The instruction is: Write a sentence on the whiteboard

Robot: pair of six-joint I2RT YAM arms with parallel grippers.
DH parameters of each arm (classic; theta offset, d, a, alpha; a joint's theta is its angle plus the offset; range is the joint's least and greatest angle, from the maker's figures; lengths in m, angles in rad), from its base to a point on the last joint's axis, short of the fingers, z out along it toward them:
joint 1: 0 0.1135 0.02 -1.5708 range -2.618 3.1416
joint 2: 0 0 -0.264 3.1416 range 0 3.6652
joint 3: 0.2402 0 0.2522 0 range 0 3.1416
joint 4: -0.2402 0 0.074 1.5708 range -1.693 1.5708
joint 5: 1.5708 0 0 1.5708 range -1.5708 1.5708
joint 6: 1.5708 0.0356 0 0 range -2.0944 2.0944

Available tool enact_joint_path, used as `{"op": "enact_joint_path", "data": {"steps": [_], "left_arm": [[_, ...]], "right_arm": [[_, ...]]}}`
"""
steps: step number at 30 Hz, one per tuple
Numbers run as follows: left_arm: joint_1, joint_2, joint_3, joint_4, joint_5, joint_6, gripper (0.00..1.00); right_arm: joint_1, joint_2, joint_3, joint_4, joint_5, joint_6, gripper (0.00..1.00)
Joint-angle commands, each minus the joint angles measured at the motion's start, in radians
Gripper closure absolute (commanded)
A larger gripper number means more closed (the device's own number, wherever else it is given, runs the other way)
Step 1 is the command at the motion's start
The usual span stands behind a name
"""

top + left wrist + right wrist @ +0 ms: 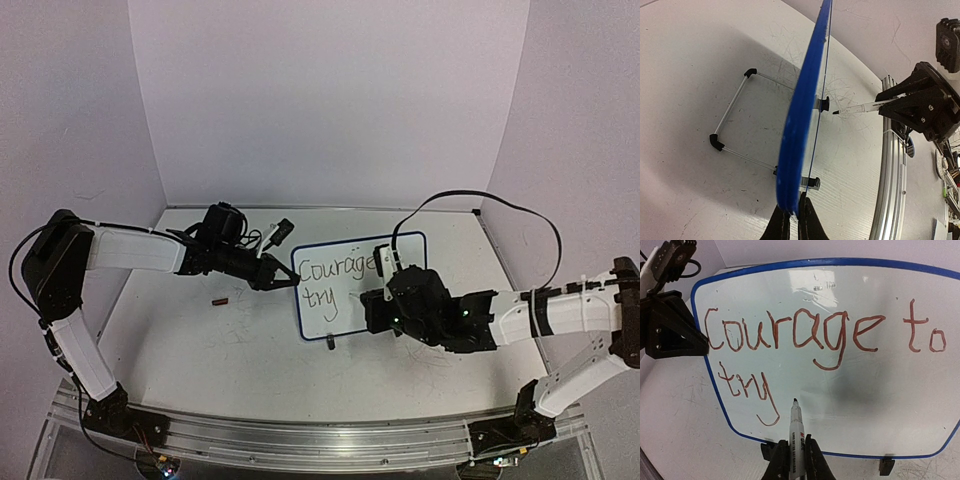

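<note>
A pale, scratched tabletop (200, 350) sits in a corner of plain white walls (330, 100), with a metal rail (300, 440) along its near edge. From the left, the left arm reaches in over the table. A small reddish-brown thing (220, 299) lies on the surface just in front of it. The left gripper (287, 280) pinches the left edge of the whiteboard (350, 318), and its fingers (781, 226) are closed tight on the blue frame.

The whiteboard stands upright at mid-table on small black feet (886, 465), propped from behind by a wire stand (732, 106). The sentence (820, 335) is in dark reddish ink and reads "Courage to" on the upper line and "try" below it at the left.

The right gripper (796, 445) faces the board from the near side, its fingers clamped on a marker (796, 426). The marker's tip points at the blank space just right of "try". In the left wrist view a small gap shows between the tip and the board. The right gripper's black body blocks part of the board's right side in the top view. A black cable (480, 195) loops above the right arm.
</note>
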Motion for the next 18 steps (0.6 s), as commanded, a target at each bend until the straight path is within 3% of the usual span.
{"op": "enact_joint_path", "data": {"steps": [1,18], "left_arm": [[-0.009,-0.021,-0.019,-0.067,-0.038,0.05,1.0],[-0.009,-0.018,-0.02,-0.067,-0.027,0.05,1.0]], "right_arm": [[-0.011,0.007,0.019,0.029,0.025,0.035,1.0],[-0.031,0.039,0.027,0.026,0.051,0.046,1.0]]}}
